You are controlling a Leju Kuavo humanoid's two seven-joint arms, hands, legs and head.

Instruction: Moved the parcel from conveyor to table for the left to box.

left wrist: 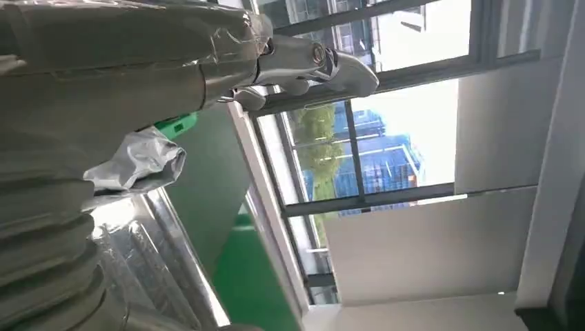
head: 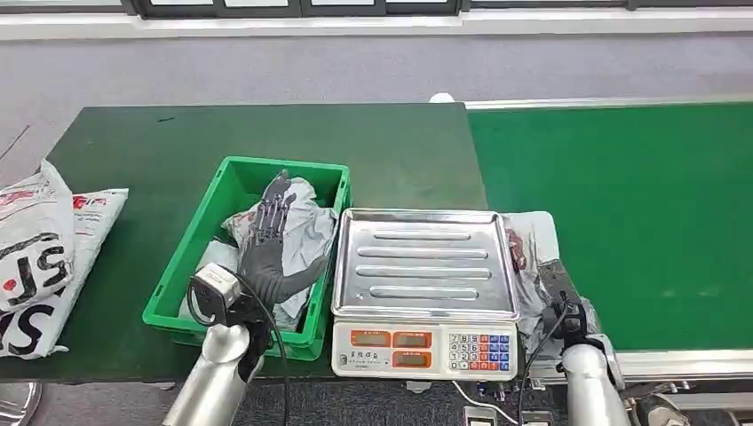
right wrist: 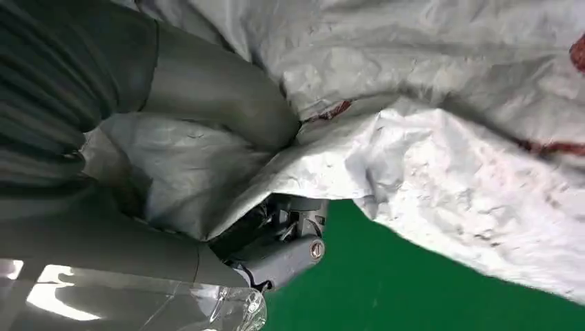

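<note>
A grey plastic parcel (head: 533,248) lies at the conveyor's near edge, just right of the scale. My right hand (head: 564,306) grips its near end; in the right wrist view the thumb (right wrist: 214,96) presses on top of the parcel (right wrist: 448,158) and dark fingers (right wrist: 290,252) curl under it. My left hand (head: 266,240) hovers flat, fingers stretched out, over the grey parcels (head: 311,226) in the green box (head: 191,257), holding nothing. The left wrist view shows its fingers (left wrist: 310,62) straight and bare.
A steel-topped weighing scale (head: 424,266) stands between the box and the bright green conveyor (head: 622,195). White printed courier bags (head: 35,257) lie at the left end of the dark green table (head: 266,133).
</note>
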